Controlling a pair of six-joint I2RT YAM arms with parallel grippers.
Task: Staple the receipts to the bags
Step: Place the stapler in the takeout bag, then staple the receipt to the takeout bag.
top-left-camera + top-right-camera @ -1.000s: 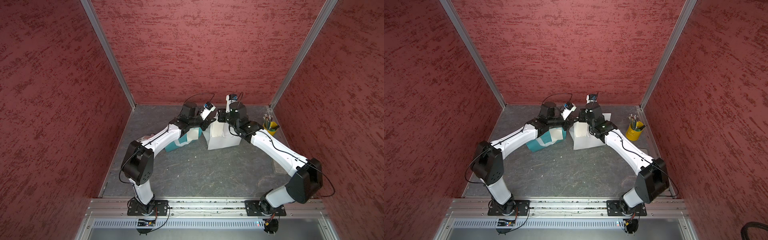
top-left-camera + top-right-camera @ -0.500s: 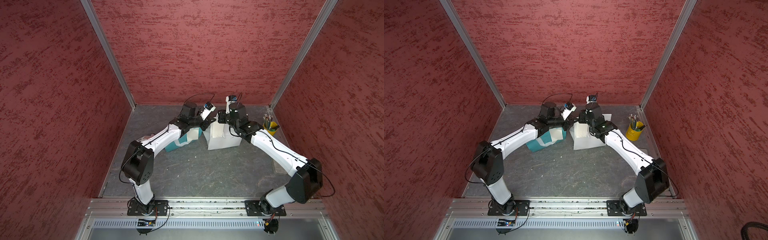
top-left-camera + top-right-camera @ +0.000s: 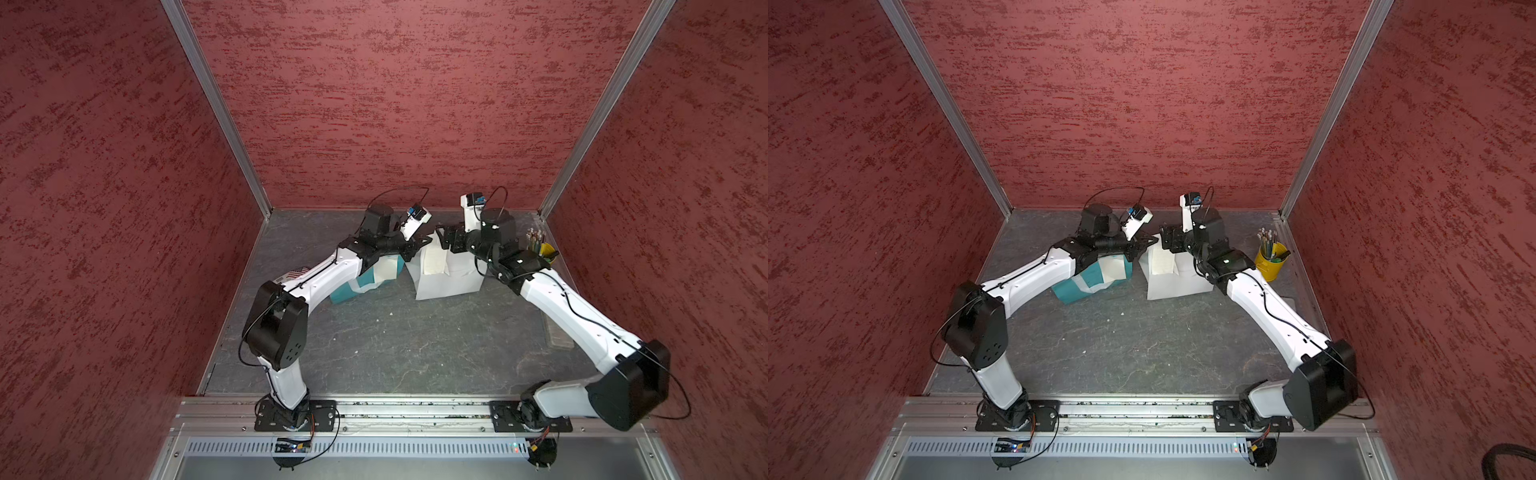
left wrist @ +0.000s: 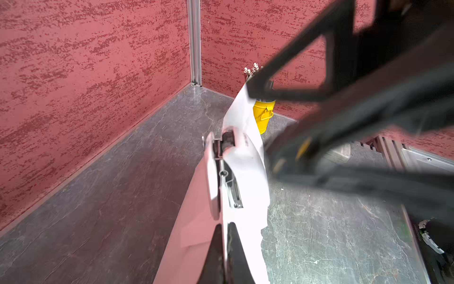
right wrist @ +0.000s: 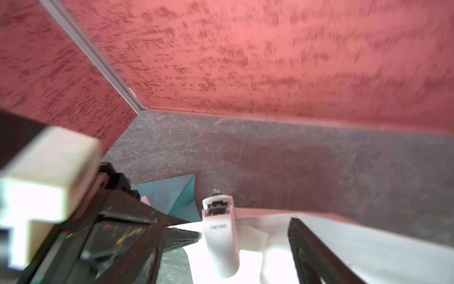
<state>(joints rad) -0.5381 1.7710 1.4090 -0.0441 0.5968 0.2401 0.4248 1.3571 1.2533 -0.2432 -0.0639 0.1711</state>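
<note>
- At the back of the surface, between the two arms, the white bag stands upright. Its corner towards the back wall is lifted where the grippers meet.
- Your left gripper has its fingers pressed together on that lifted white sheet. You cannot tell whether a receipt is caught in the pinch too.
- The stapler sits astride the same raised edge, just beyond the left fingertips. Both top views hide it behind the grippers.
- Your right gripper stands apart around the stapler. The one finger that shows clearly is off the stapler's side, with bare bag between them, so nothing is clamped there.
- The relation to watch is that the stapler's long axis runs up and down, across the right gripper's fingers. Its hinge end is on top and its rounded nose points down, midway in the gap.
- The right arm is therefore the one placed to press the stapler or back off, while the left arm is busy holding the sheet.
- The receipt on the white bag is a narrow cream-white strip running from the lifted corner towards the front, slightly curled.
- The teal bag lies just beside the white one, partly under the left arm, and a second receipt rests on it.
- No staple is large enough to see on either strip, so you cannot judge whether either is fastened. Check that before you move the stapler.
</note>
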